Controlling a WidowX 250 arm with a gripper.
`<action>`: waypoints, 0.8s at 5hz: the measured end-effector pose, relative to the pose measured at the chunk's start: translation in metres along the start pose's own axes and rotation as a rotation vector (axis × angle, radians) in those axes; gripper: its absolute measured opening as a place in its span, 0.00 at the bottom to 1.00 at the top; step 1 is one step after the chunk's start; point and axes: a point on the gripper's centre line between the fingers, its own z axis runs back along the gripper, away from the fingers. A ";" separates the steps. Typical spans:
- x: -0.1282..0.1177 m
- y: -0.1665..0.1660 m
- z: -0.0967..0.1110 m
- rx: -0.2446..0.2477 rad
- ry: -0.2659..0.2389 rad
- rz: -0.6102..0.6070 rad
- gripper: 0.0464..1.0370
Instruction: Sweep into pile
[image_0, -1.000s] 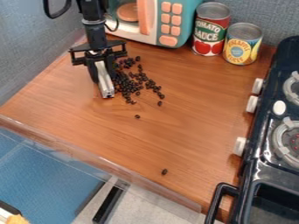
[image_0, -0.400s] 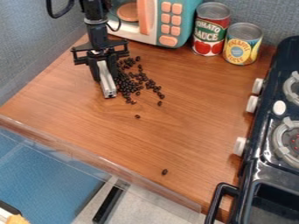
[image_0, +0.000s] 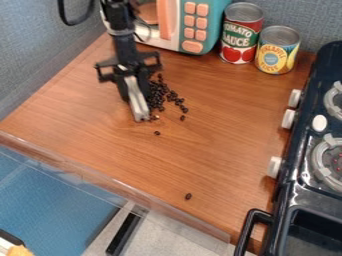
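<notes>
The black gripper (image_0: 134, 90) hangs low over the upper left part of the wooden counter, shut on a silver bar (image_0: 138, 106) that slants down to the surface. Against the bar's right side lies a loose cluster of dark beans (image_0: 159, 96), partly hidden behind the gripper and bar. A few beans spread off to the cluster's right, among them a stray bean (image_0: 182, 118). One single bean (image_0: 157, 133) rests just below the bar's tip, and another lone bean (image_0: 188, 196) lies far down near the counter's front edge.
A toy microwave (image_0: 194, 25) stands at the back, beside a red tomato can (image_0: 241, 34) and a yellow pineapple can (image_0: 277, 51). The toy stove (image_0: 294, 200) borders the right side. A clear plastic rim (image_0: 113, 182) runs along the front edge.
The gripper and silver bar have moved right and slightly toward the front. Beans at the cluster's left side are now pushed right or covered. The two lone beans in front have not moved.
</notes>
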 end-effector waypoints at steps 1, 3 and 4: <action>-0.014 0.004 0.022 -0.034 -0.024 0.000 0.34; -0.031 0.013 0.050 -0.105 -0.067 -0.022 0.34; -0.045 -0.004 0.050 -0.135 -0.022 -0.218 0.34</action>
